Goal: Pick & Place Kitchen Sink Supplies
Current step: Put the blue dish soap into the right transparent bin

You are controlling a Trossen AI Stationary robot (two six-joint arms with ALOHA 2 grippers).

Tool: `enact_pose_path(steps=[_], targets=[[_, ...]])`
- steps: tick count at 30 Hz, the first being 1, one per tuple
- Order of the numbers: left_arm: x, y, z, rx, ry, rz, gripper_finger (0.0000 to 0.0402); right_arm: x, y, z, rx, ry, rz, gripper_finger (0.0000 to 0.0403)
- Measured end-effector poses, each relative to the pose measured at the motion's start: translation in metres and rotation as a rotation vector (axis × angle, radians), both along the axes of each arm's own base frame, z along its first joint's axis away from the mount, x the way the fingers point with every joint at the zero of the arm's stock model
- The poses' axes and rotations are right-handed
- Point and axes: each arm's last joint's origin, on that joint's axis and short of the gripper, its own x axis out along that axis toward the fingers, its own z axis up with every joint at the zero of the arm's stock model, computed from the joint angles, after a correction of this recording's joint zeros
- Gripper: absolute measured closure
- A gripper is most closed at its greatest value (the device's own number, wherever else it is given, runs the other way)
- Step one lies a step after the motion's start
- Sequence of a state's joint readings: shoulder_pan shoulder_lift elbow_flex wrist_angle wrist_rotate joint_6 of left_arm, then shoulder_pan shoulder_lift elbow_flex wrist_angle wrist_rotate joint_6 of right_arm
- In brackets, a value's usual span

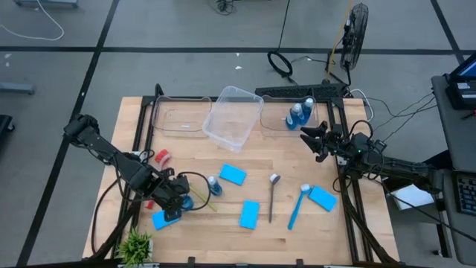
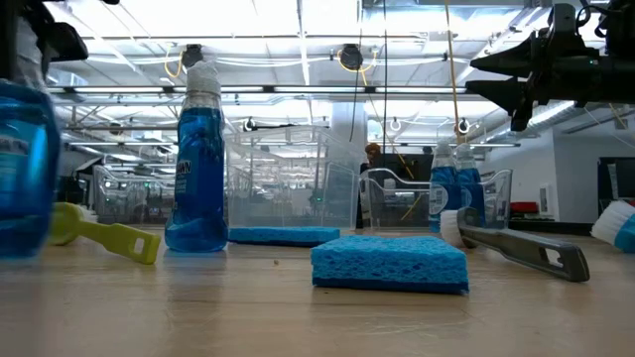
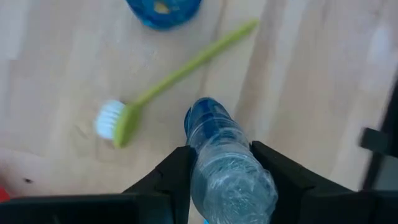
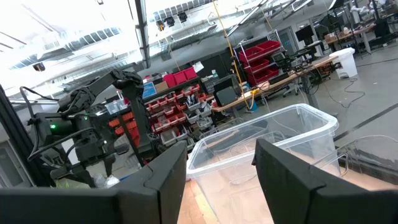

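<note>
My left gripper (image 3: pixel 224 171) stands at the near left of the table, shut on a small blue bottle (image 3: pixel 211 124) that shows large at the left edge of the low view (image 2: pixel 22 169). A second blue bottle (image 1: pixel 214 184) stands upright beside it, and a yellow-green brush (image 3: pixel 180 68) lies flat between them. Blue sponges (image 1: pixel 233 175) (image 1: pixel 249 214) (image 1: pixel 323 197) (image 1: pixel 165 218), a grey spoon-like tool (image 1: pixel 273 195) and a blue brush (image 1: pixel 297 206) lie on the wood. My right gripper (image 1: pixel 316 141) hangs open in the air at the far right. My left gripper pinches the bottle's pale upper part (image 3: pixel 227 168) between its two fingers (image 3: pixel 180 171), one on each side. The fingers come from above, pointing steeply down. The bottle stands upright below them, blue base (image 3: pixel 208 115) lowest. Whether the base rests on the table I cannot tell.
Clear bins stand along the far edge: one at the left (image 1: pixel 178 115), a tilted one in the middle (image 1: pixel 234 115), and one at the right (image 1: pixel 316 112) holding blue bottles (image 1: pixel 300 113). A red item (image 1: pixel 161 157) and a green plant (image 1: pixel 136 244) sit near the left arm.
</note>
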State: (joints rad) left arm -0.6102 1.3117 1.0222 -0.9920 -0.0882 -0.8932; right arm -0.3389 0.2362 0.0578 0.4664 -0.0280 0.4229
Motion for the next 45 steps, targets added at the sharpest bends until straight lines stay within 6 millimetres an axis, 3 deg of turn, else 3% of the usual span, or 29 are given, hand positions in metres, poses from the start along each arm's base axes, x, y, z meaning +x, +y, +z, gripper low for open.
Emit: enact_pose_path(steps=[4,11,26,45], targets=[[-0.004,0.001,0.007,-0.035,-0.006,-0.008,0.0260,0.000,0.000,0.000,0.000,-0.001,0.000,0.0225],[-0.004,0.003,0.039,-0.064,-0.133,-0.015,0.0260,0.000,0.000,0.000,0.000,-0.001,0.000,0.0225],[0.008,0.010,0.095,-0.010,-0.390,-0.079,0.0260,0.000,0.000,0.000,0.002,-0.002,0.000,0.0225],[0.043,0.034,0.121,0.161,-0.732,-0.250,0.0260,0.000,0.000,0.000,0.002,-0.001,0.000,0.0225]])
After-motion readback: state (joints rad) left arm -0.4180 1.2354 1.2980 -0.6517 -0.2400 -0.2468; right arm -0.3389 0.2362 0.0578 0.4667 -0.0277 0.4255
